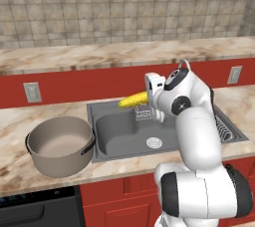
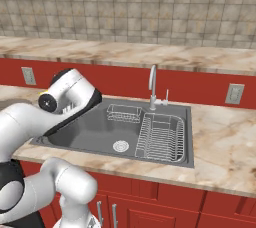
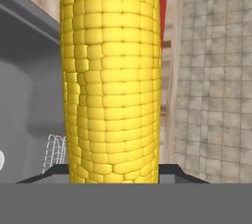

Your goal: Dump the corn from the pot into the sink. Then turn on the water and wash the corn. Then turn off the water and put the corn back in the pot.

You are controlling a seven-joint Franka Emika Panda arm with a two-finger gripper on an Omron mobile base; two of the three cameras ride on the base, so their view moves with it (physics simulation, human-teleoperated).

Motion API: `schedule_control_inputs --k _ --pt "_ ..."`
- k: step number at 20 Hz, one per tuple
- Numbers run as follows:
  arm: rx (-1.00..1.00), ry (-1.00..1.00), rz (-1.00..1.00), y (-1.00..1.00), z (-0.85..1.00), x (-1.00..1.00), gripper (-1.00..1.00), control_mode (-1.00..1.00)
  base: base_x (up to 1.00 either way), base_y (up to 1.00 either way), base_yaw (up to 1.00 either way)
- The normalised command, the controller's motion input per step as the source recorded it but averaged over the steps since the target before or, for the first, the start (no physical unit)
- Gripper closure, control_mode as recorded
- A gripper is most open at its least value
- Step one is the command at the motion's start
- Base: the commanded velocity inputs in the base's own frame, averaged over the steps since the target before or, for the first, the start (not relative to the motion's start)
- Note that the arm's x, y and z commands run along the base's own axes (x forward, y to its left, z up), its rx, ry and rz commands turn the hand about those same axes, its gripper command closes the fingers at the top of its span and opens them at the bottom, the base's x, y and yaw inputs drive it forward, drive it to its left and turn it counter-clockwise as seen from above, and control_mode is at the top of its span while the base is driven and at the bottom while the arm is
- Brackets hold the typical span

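Beige tiled wall (image 1: pixel 124 7) at twelve o'clock above a red backsplash (image 2: pixel 200 84) with white outlets (image 1: pixel 32 92). Marble-patterned countertop (image 2: pixel 225 164) over red cabinets (image 2: pixel 165 207); dark oven top (image 1: pixel 40 203) at seven o'clock.

A small yellow corn cob (image 1: pixel 132 100) juts level from the white robot arm's gripper (image 1: pixel 149 96) above the dark grey rectangular sink (image 1: pixel 107 144), beside a round taupe-grey pot (image 1: pixel 60 146) on the marbled counter (image 1: pixel 15 121).

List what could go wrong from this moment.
1. The corn juts sideways from the tool, held near one end above the sink; it could twist or slip and drop back in.
2. The pot sits off to the side on the counter; releasing early would miss its rim.
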Motion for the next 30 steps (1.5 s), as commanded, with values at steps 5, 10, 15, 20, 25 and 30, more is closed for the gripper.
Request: schedule_control_inputs --k 5,10,15,20,25,30 --pt "-0.12 0.18 0.23 0.6 0.44 -0.19 1.0 -1.0 0.0 0.0 0.0" --pt "-0.08 0.23 0.23 0.42 0.5 -0.03 1.0 -1.0 0.0 0.0 0.0" --pt "-0.03 0.26 0.23 0.22 0.59 0.0 1.0 -1.0 0.0 0.0 0.0" --pt "-0.09 0.26 0.22 0.46 0.28 0.0 1.0 -1.0 0.0 0.0 0.0" --pt "-0.13 0.27 0.2 0.69 0.33 0.0 1.0 -1.0 0.0 0.0 0.0" --pt "-0.03 0.26 0.18 0.4 0.54 0.0 1.0 -1.0 0.0 0.0 0.0"
